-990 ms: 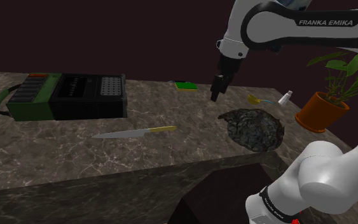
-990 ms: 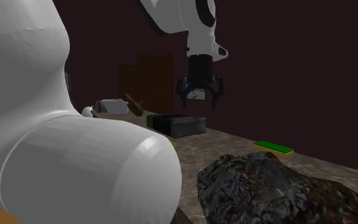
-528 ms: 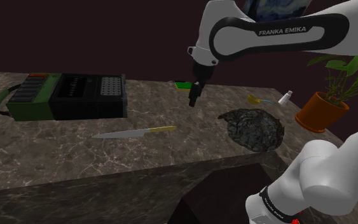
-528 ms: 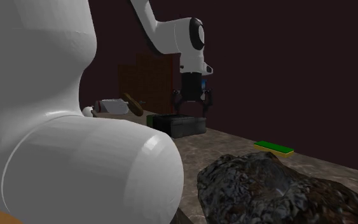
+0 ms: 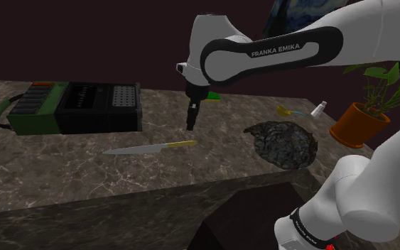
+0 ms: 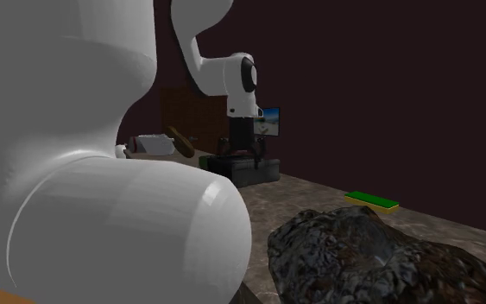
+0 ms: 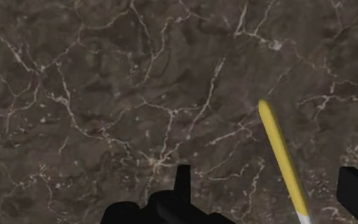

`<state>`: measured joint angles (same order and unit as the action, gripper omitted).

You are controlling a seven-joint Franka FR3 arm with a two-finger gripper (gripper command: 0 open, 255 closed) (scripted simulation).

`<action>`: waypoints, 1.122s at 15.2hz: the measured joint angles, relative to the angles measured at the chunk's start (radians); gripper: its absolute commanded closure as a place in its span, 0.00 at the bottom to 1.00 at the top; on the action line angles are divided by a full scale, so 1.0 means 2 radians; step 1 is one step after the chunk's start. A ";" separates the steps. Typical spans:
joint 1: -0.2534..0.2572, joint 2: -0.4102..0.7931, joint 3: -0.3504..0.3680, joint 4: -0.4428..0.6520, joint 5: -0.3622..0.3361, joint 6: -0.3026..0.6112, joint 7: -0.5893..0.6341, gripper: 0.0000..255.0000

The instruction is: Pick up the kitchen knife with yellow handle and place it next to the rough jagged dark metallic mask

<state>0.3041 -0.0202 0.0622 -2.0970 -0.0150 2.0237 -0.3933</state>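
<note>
My pincer [image 5: 190, 122] hung wide open with nothing in it, pointing straight down over the desk [image 5: 77, 181]. I judged that a thing lying flat wanted a grasp from above. In the wrist view the yellow handle [image 7: 282, 153] lay between my two fingers [image 7: 182, 181], nearer one of them and touched by neither, so I reckoned I should centre over it before going down.

The kitchen knife [image 5: 148, 148] lay flat on the dark veined marble, at about seven o'clock from my pincer in the shoulder view. It had a slim pale-grey blade and a thin rounded handle, with the handle end toward my pincer.

The dark, craggy mask [image 5: 282, 143] sat at three o'clock from the handle, well apart, with bare desk between for the set-down. Farther off, at ten o'clock from the knife, stood a black-and-green cassette player [image 5: 70, 106].
</note>
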 measured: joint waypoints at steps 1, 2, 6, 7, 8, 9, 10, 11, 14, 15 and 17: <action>0.005 0.008 0.004 0.004 0.000 0.006 -0.009 0.00; 0.008 0.027 0.008 0.018 -0.002 0.012 -0.018 0.00; 0.025 0.073 0.026 0.046 -0.008 0.036 -0.053 0.00; 0.031 0.082 0.031 0.052 -0.010 0.040 -0.058 0.00; 0.036 0.093 0.037 0.059 -0.012 0.045 -0.065 0.00; 0.041 0.108 0.041 0.069 -0.016 0.052 -0.071 0.00; 0.045 0.117 0.046 0.072 -0.018 0.058 -0.078 0.00; 0.047 0.124 0.048 0.075 -0.020 0.063 -0.082 0.00; 0.049 0.136 0.049 0.072 -0.023 0.078 -0.085 0.00; 0.049 0.139 0.048 0.070 -0.023 0.085 -0.085 0.00; 0.049 0.148 0.048 0.068 -0.025 0.095 -0.084 0.00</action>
<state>0.4027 0.2763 0.1579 -1.9615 -0.0657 2.2143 -0.5613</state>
